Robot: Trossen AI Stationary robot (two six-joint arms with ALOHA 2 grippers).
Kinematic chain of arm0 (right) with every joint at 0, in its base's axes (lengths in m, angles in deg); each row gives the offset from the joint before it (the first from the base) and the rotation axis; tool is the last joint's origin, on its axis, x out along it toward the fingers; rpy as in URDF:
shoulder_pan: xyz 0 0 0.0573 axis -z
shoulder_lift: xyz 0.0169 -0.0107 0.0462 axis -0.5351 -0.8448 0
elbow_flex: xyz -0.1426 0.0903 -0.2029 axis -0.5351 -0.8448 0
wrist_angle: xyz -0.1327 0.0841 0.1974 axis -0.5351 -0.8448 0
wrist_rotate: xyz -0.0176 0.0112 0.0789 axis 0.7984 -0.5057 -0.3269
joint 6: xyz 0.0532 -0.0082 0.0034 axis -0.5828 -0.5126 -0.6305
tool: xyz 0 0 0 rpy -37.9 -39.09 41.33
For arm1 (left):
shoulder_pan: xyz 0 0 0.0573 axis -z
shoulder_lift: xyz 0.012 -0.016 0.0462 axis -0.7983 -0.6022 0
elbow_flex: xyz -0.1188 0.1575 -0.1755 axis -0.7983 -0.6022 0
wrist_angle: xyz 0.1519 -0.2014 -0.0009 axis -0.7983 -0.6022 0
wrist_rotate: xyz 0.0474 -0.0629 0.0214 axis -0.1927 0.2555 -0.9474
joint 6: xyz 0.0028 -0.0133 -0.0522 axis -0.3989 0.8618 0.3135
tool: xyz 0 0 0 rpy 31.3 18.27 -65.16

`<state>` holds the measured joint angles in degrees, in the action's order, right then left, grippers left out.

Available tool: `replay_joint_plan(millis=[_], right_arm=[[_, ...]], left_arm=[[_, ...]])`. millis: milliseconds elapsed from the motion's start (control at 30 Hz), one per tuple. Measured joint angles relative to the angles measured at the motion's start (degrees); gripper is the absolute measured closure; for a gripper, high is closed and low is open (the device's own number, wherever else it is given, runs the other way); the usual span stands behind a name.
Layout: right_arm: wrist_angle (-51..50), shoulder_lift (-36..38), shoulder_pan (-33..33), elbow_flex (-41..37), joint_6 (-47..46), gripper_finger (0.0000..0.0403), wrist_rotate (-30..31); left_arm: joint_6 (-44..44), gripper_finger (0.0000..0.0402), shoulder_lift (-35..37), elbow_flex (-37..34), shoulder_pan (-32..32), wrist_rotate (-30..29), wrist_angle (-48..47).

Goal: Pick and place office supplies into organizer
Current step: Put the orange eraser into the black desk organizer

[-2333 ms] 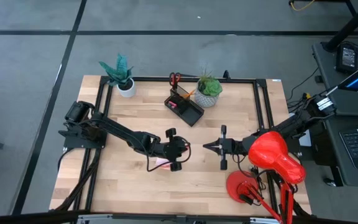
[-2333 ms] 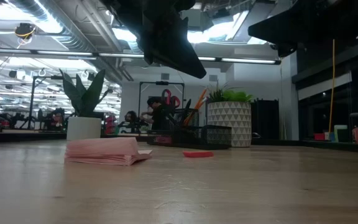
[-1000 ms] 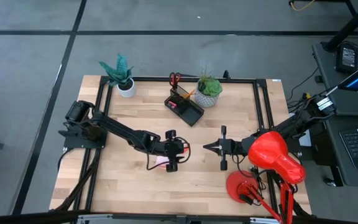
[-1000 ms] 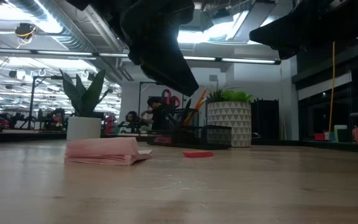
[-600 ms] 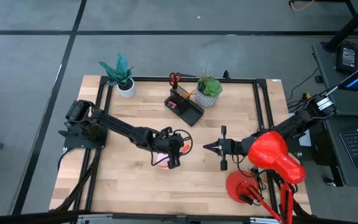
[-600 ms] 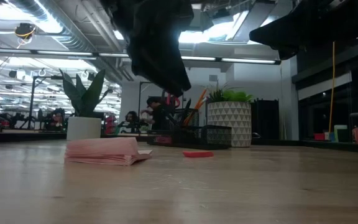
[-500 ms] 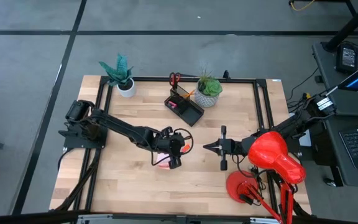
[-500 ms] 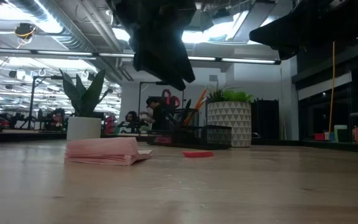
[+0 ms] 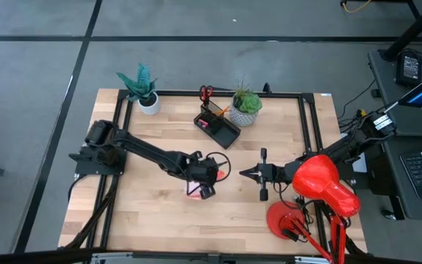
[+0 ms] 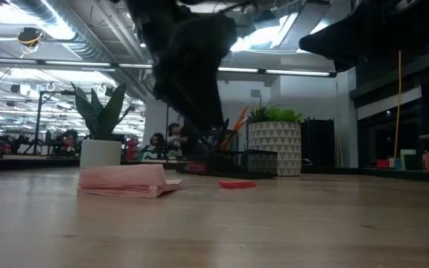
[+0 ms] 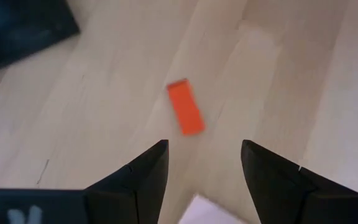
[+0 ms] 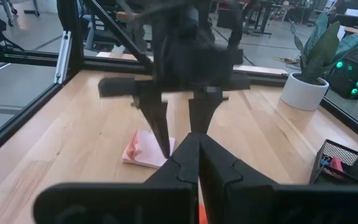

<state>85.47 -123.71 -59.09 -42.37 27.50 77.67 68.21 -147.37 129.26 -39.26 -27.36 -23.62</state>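
Left wrist shows eraser (image 11: pixel 186 116).

Pale matt wooden table (image 9: pixel 152 213); mesh-walled organizer (image 9: pixel 218 126).

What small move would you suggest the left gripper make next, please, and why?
Probably move forward and down, toward the eraser. The left gripper is open above the table, with the red eraser just ahead of its fingertips and the pink sticky-note pad just beneath, so either is close to grasp.

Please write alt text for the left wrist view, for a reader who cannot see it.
The left gripper, its two dark fingers spread open, hangs over the wooden table, with a small red eraser just ahead and a pale pink pad corner between them.
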Motion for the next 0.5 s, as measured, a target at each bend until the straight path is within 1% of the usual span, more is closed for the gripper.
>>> replay_joint_plan(millis=[167,300,367,500], right_arm=[[-0.5,0.0,0.0,0.0,-0.1,0.0395,0.0],[-0.8,0.0,0.0,0.0,-0.1,0.0395,0.0],[-1.0,0.0,0.1,0.0,-0.1,0.0395,0.0],[-1.5,0.0,0.0,0.0,-0.1,0.0395,0.0]], left_arm=[[-5.1,0.0208,-6.2,7.9,-0.1,-0.1,-5.9],[-6.3,0.0208,-10.7,13.1,-0.5,-0.6,-9.7],[-6.4,0.0208,-11.8,14.5,-0.8,-0.8,-9.4],[-5.1,0.0208,-12.3,14.5,-1.4,-0.8,-9.6]])
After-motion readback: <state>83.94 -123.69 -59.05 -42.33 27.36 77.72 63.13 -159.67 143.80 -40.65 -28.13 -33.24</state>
